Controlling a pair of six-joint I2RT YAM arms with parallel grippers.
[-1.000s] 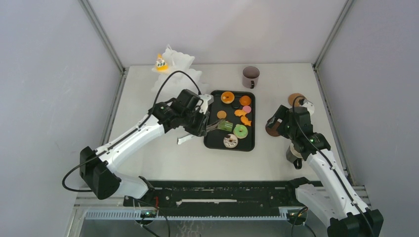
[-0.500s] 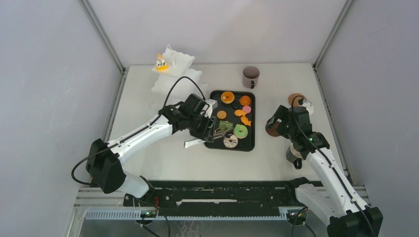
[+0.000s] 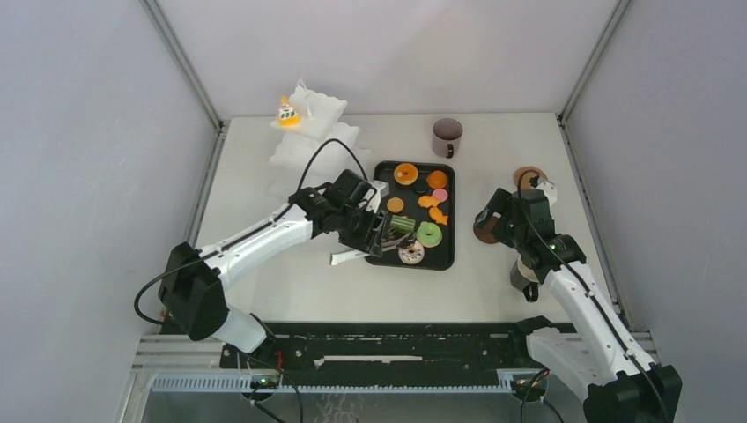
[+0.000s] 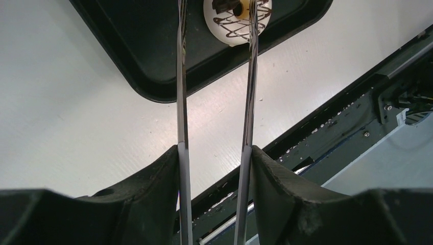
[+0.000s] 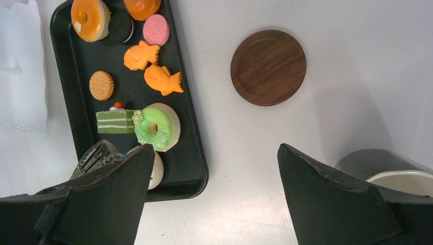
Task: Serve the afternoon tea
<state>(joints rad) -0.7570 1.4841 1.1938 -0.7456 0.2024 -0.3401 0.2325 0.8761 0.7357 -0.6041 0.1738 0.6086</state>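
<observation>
Toy pastries lie on the black tray [image 3: 451,220]: an orange doughnut [image 3: 406,173], a green cake slice [image 3: 403,223], a green doughnut [image 3: 429,233] and a white chocolate-drizzled doughnut [image 3: 410,253]. My left gripper [image 3: 374,231] is shut on metal tongs [image 4: 181,76]. The two tong blades stand apart, with the white doughnut [image 4: 224,23] between them at the top edge of the left wrist view. My right gripper [image 5: 214,153] is open and empty over bare table, right of the tray. One dark mug [image 3: 447,137] stands at the back. Another mug [image 5: 388,171] sits by my right fingers.
A white tiered stand [image 3: 317,141] stands at the back left with a yellow pastry [image 3: 286,113] on top. One brown coaster [image 5: 268,66] lies right of the tray and another coaster [image 3: 528,174] lies farther back. Grey walls close in both sides.
My left arm has shifted right and nearer, from the green cake slice toward the white doughnut, and the tong blades have spread apart. The right arm has not moved.
</observation>
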